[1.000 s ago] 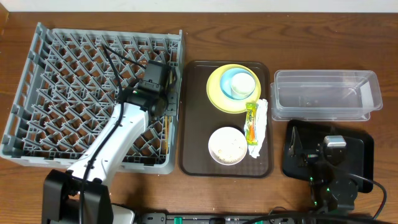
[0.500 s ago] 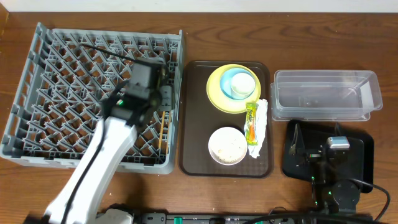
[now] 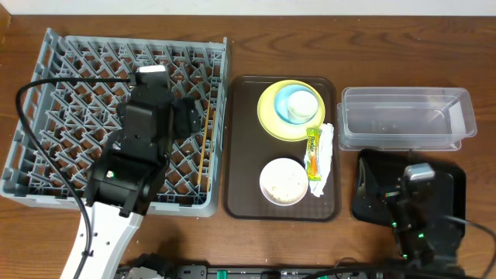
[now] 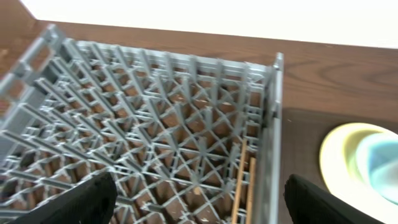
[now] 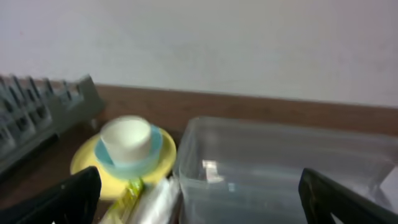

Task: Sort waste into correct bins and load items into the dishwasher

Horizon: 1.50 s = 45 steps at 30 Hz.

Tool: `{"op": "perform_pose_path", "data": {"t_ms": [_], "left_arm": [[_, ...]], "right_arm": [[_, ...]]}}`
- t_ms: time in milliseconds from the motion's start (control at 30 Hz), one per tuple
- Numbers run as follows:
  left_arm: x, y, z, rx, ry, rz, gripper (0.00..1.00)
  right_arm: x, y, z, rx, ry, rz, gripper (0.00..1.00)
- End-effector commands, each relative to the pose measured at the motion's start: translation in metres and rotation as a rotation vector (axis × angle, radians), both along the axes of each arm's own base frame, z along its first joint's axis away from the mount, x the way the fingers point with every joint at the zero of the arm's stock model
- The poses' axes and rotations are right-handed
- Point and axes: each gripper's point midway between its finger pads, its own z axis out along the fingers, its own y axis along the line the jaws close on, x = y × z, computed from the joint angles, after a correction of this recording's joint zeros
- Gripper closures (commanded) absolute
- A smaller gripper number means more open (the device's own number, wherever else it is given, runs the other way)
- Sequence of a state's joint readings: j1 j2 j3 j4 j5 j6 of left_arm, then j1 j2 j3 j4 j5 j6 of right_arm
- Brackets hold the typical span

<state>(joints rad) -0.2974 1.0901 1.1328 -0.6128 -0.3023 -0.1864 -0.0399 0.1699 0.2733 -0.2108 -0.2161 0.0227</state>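
Though done racking chopsticks [image 3: 204, 147], yet to clear plate [image 3: 271, 118], blue bowl [image 3: 287, 98], white bowl [image 3: 284, 181], cup [image 3: 303, 105], sachet [image 3: 313, 151], napkin [image 3: 325, 164] off brown tray [image 3: 244, 155], with left pincer [image 4: 208, 202], right pincer [image 5: 205, 199] gaping empty.

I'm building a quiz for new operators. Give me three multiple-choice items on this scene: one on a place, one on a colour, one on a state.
1. Where do the chopsticks lie?
A. on the brown tray
B. in the rack, by its right wall
C. in the clear tub

2. What colour is the plate under the blue bowl?
A. white
B. black
C. yellow

3. How is the left hand?
A. open, empty
B. shut on a napkin
C. shut on a chopstick

Answers:
1 B: they lie along the rack's right wall.
2 C: its yellow rim shows around the blue bowl.
3 A: its fingers stand wide apart with nothing between.
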Motion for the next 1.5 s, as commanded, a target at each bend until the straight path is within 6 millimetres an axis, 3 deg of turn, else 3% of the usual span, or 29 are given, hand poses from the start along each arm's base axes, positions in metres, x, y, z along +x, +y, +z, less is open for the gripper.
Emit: {"op": "perform_pose_path", "data": {"t_ms": [0,100,233,367,500,567,600,733,833,867,1000,1133,1267,1467], "left_arm": [[-0.002,0.012,0.011,0.026,-0.025,0.063,0.10],[-0.008,0.014,-0.001,0.046,0.033,0.062,0.10],[-0.015,0.016,-0.012,0.065,0.089,0.061,0.10],[-0.019,0.018,-0.016,0.074,0.115,0.061,0.09],[-0.019,0.018,-0.016,0.073,0.114,0.061,0.09],[-0.019,0.018,-0.017,0.074,0.115,0.061,0.09],[-0.019,0.018,-0.017,0.074,0.115,0.061,0.09],[-0.019,0.018,-0.017,0.074,0.115,0.061,0.09],[-0.019,0.018,-0.017,0.074,0.115,0.060,0.09],[-0.019,0.018,-0.017,0.074,0.115,0.060,0.09],[-0.019,0.018,-0.017,0.074,0.115,0.060,0.09],[-0.019,0.018,-0.017,0.074,0.115,0.060,0.08],[-0.019,0.018,-0.017,0.074,0.115,0.061,0.08],[-0.019,0.018,-0.017,0.074,0.115,0.060,0.08]], "right_arm": [[0.003,0.008,0.050,0.018,0.027,0.039,0.01],[0.015,0.009,0.069,0.009,0.203,0.050,0.01],[0.030,0.012,0.079,-0.010,0.449,0.082,0.01],[0.051,0.029,0.099,0.070,0.548,0.174,0.01],[0.038,0.060,0.093,0.159,0.689,0.358,0.01],[0.032,0.056,0.076,0.158,0.773,0.338,0.09],[0.027,0.047,0.059,0.185,0.865,0.251,0.19],[0.003,0.018,0.006,0.223,1.093,-0.015,0.36],[-0.015,0.005,-0.036,0.228,1.215,-0.138,0.61],[-0.021,0.005,-0.052,0.241,1.256,-0.159,0.65],[-0.038,0.009,-0.109,0.257,1.351,-0.205,0.67],[-0.039,0.008,-0.148,0.213,1.335,-0.283,0.66],[-0.034,-0.006,-0.167,0.107,1.262,-0.386,0.66],[-0.019,0.001,-0.187,0.074,1.207,-0.364,0.70]]}}
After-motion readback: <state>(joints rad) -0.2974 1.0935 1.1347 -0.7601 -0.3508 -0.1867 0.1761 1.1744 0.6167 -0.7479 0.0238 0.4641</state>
